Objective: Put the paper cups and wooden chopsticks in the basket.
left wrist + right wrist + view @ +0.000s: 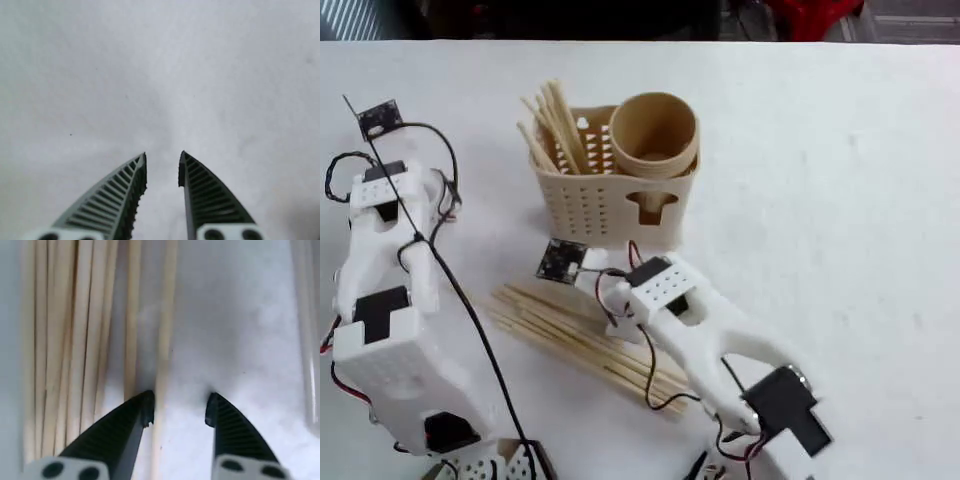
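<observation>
The cream basket stands at the table's middle, holding stacked paper cups and several upright wooden chopsticks. In front of it, several loose chopsticks lie in a slanted bundle on the table. My right arm hangs over this bundle. My right gripper is open just above the table, with the outermost chopstick running between its fingers, close to one of them; the other chopsticks lie beside it. My left gripper is open over bare table, holding nothing.
My left arm rests at the table's left side with a black cable trailing past it. A pale edge, possibly the basket, runs along one side of the right wrist view. The white tabletop right of the basket is bare.
</observation>
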Available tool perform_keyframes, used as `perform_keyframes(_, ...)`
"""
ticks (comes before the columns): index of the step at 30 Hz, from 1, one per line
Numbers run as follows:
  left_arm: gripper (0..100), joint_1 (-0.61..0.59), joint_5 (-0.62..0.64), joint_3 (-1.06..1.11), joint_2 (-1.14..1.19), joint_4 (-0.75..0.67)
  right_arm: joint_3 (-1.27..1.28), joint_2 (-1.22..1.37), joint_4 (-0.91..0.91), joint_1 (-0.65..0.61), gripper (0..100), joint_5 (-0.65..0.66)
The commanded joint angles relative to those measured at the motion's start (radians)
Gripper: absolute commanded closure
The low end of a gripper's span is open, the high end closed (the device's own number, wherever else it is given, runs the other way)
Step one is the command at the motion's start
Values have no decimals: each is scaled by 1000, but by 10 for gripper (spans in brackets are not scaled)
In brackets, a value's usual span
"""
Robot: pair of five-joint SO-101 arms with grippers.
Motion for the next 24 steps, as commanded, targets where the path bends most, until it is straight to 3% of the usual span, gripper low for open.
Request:
perform_keyframes(1, 876, 12, -12, -8, -7, -14, -52, 30, -10, 27, 883, 12)
perform_keyframes(4, 876, 12, -12, -8, -7, -14, -54, 16, -12, 27, 988, 8)
perform_keyframes(10, 876, 12, -12, -9, -7, -14, -52, -114, 59, 21, 981, -60)
perform_keyframes(24, 876, 12, -12, -11, -5, -14, -72, -811, 292, -125, 982, -164)
